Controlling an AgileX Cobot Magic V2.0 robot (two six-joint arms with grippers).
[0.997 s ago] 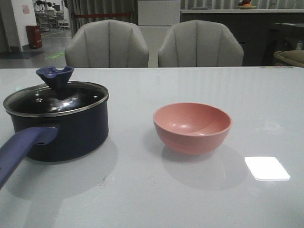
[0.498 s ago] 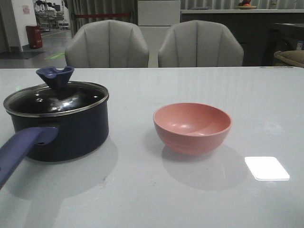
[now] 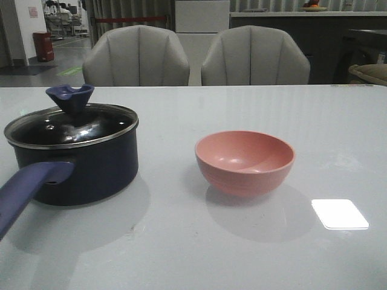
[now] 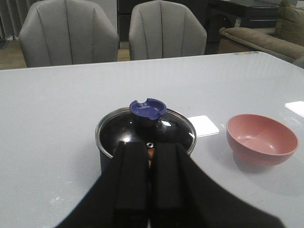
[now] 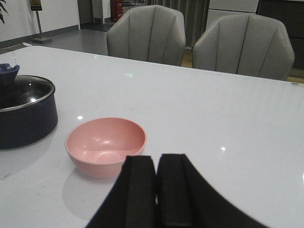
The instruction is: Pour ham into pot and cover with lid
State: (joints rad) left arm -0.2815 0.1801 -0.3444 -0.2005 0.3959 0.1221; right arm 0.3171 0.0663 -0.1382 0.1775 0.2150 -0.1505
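Observation:
The dark navy pot (image 3: 91,169) stands at the table's left, its long purple-blue handle (image 3: 27,187) pointing toward the near edge. The glass lid (image 3: 72,127) with its blue knob (image 3: 71,96) sits on the pot. In the left wrist view a sliver of orange ham (image 4: 150,158) shows through the lid (image 4: 114,135) between my fingers. The pink bowl (image 3: 245,162) beside the pot looks empty. My left gripper (image 4: 150,147) hovers shut on the near side of the pot (image 4: 105,161), holding nothing. My right gripper (image 5: 156,159) is shut and empty, just short of the bowl (image 5: 105,145). Neither gripper shows in the front view.
Two grey chairs (image 3: 136,57) stand behind the table's far edge. A bright square reflection (image 3: 339,213) lies on the glossy tabletop to the right of the bowl. A sofa (image 4: 266,35) sits beyond the table's far right corner.

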